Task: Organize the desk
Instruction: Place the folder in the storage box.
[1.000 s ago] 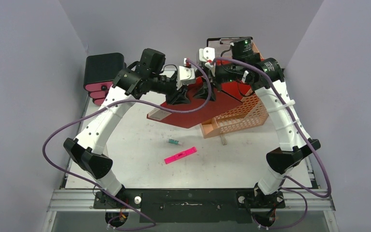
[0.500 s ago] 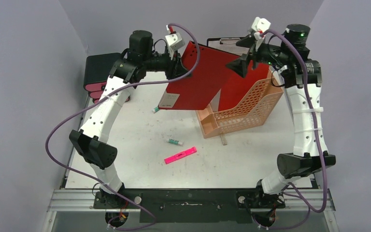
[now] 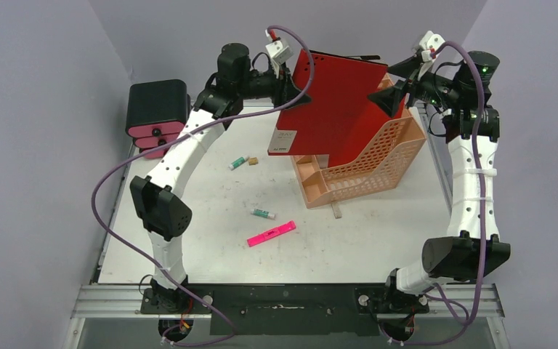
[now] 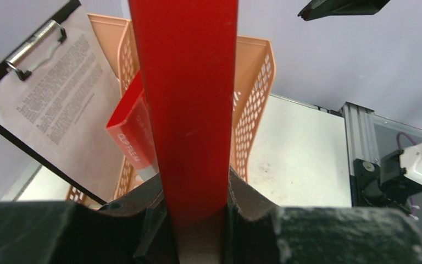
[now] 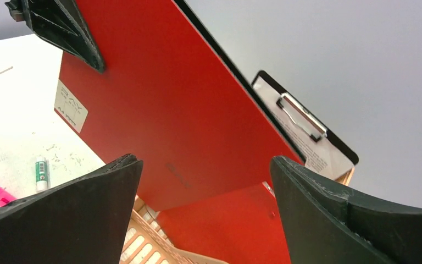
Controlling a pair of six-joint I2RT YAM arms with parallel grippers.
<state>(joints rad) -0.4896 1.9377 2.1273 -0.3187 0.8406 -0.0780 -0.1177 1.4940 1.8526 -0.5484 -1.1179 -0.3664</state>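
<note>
The filing step is being carried out. A red folder is being held on edge above the orange file rack, which is standing at the right rear of the table. The table itself is lying flat beneath both arms, reaching from their bases to the back wall, with a black drawer box at its left rear corner.

The folder is being clamped at its upper left edge by the left gripper, whose jaws are being kept narrow against the two faces of the cover. The right gripper is being held wide open beside the folder's right edge, with nothing gripped. A second red folder is sitting in the rack already, and a clipboard is leaning behind it. Whether the held folder's lower edge is inside a compartment cannot be told.

For the next move, the folder is probably going to be lowered straight into a free slot, kept upright so its labelled corner is not caught on the rack's front wall. After that, the pink highlighter and glue stick are waiting to be tidied.
</note>
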